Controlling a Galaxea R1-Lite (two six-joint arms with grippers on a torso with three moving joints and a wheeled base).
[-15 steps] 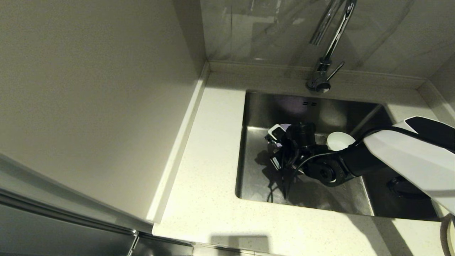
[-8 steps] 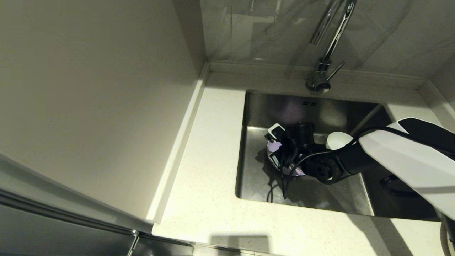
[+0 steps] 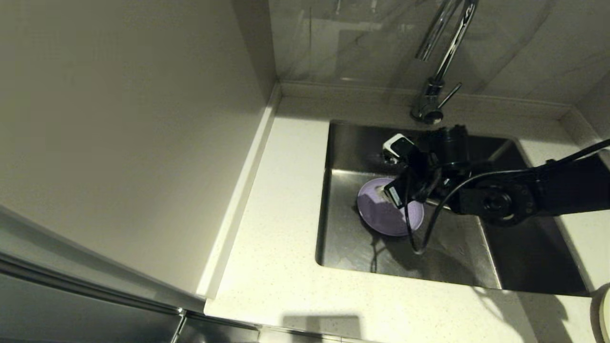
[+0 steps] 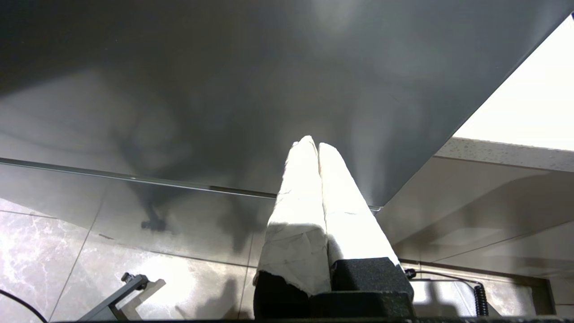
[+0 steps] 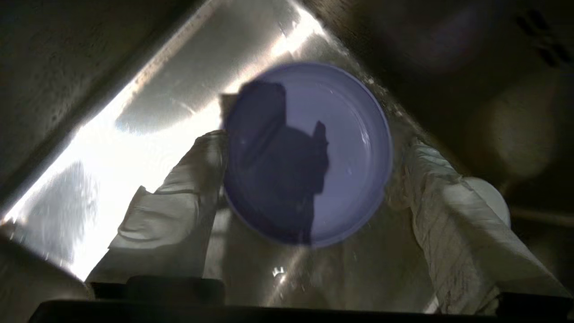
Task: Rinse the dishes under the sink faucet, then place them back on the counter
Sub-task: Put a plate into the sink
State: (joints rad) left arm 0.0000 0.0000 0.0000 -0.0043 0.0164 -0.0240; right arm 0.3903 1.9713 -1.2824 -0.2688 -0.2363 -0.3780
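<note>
Nearest the robot runs the off-white speckled stone counter (image 3: pixel 281 281), which frames the basin on the front, left and back sides, with a low raised edge of the same stone along the left wall. Set into it is the deep square brushed stainless-steel sink (image 3: pixel 343 238), its floor glinting with wet streaks.

On the sink floor, toward the left half, lies the round lilac plate (image 3: pixel 381 216). It rests flat, face up, so it has no long axis to speak of; its shallow rim curves upward all round, and the glossy surface carries small highlights and the dark shadow of the arm above it. In the right wrist view the plate (image 5: pixel 341 148) shows whole between the two cloth-wrapped fingers (image 5: pixel 175 197), which stand spread wide on either side and above it, holding nothing.

The right gripper (image 3: pixel 393 183) hangs over the far edge of the plate, its black arm reaching in from the right across the basin. Past one finger in the wrist view a small white bowl (image 5: pixel 491 199) peeks out, mostly hidden.

Behind the sink's back wall stands the tall chrome gooseneck faucet (image 3: pixel 436 90), its thin lever angled to the right.

The left gripper (image 4: pixel 317 154) is parked low beside a dark cabinet front, its white-wrapped fingers pressed together.
</note>
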